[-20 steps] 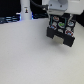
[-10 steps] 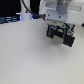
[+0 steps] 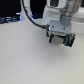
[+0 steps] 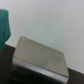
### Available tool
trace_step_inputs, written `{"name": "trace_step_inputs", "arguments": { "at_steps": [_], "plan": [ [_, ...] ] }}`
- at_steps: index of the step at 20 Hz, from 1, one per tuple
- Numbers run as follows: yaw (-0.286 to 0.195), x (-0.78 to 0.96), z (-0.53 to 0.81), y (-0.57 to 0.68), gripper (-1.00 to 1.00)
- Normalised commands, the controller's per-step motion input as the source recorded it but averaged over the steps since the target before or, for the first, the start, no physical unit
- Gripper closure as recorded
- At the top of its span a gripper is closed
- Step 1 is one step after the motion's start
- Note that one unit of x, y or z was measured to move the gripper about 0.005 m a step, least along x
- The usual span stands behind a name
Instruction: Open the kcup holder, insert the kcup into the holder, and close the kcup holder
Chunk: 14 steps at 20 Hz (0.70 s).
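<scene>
A pale, nearly white counter (image 3: 25, 55) fills most of the exterior view, plain and blurred, with a dark band of background (image 3: 10, 12) along the far edge at the exterior view's left, where a few small bluish shapes sit, too soft to identify. A thick black cable (image 3: 31, 17) loops down from the top of that view toward the arm. The arm's white wrist housing (image 3: 60, 17) hangs over the counter at the exterior view's upper right, pointing downward, and below it the dark claw (image 3: 61, 41) is just above the surface; its two dark fingers look a little apart with nothing between them, though the blur makes this uncertain. In the wrist view a grey, flat-topped boxy object (image 4: 40, 57) with darker sides lies below the camera, its long axis running on a diagonal across the picture; it may be the kcup holder, but no drawer fronts or handles can be made out, so which way it faces cannot be told. A teal-green patch (image 4: 4, 27) shows at one edge of the wrist view, unidentifiable. The kcup cannot be picked out in either view.
</scene>
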Motion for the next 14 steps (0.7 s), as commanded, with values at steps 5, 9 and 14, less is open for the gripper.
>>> {"name": "trace_step_inputs", "arguments": {
  "at_steps": [5,9,14],
  "plan": [
    [0.141,-0.34,-0.01,0.38,-1.00],
    [0.111,-0.34,0.01,0.54,-1.00],
    [0.085,-0.41,0.04,0.62,-1.00]
  ]
}}
